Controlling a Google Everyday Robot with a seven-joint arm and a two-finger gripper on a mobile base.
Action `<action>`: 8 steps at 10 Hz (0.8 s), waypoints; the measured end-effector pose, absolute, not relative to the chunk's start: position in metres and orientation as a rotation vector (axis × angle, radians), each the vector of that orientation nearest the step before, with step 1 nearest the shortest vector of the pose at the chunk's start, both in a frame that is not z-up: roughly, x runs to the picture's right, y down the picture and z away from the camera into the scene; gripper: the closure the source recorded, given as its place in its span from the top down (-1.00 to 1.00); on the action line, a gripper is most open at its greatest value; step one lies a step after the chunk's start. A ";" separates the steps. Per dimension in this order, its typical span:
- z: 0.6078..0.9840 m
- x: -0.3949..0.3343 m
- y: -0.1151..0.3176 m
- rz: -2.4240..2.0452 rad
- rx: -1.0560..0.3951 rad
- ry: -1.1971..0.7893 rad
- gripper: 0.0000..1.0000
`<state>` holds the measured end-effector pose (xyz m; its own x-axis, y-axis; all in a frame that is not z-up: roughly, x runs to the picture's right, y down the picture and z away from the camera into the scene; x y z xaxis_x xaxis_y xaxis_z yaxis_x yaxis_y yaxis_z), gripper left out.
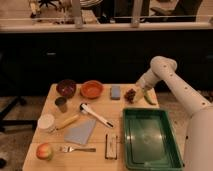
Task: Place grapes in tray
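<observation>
Wooden tabletop, cluttered. White robot arm comes in from the right and bends down to the far right corner. Dark green tray sits at the near right, nothing in it.

Left of the tray:
- grey-blue cloth mid-table
- white-handled utensil lying diagonal
- wooden-handled tool next to the white round tub
- orange bowl and dark brown bowl along the far edge
- small dark cup in front of the brown bowl
- apple at the near left corner, fork just right of it
- small black-and-white block just beside the tray's left rim
- grey-blue block far side, between the orange bowl and the grapes

Gripper is low over the far right corner with fingers spread wide and nothing in its grasp. It is right by the grapes; cannot tell if it touches them. The grapes lie on the tabletop beyond the tray's far rim, outside the tray. Green pepper lies just right of them.
</observation>
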<state>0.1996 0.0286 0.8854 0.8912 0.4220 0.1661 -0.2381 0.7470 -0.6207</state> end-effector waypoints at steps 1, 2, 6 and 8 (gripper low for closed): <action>0.888 0.198 0.028 0.367 -0.630 -0.309 0.60; 0.890 0.198 0.027 0.365 -0.631 -0.309 0.60; 0.889 0.198 0.027 0.366 -0.631 -0.308 0.60; 0.890 0.198 0.027 0.365 -0.631 -0.309 0.60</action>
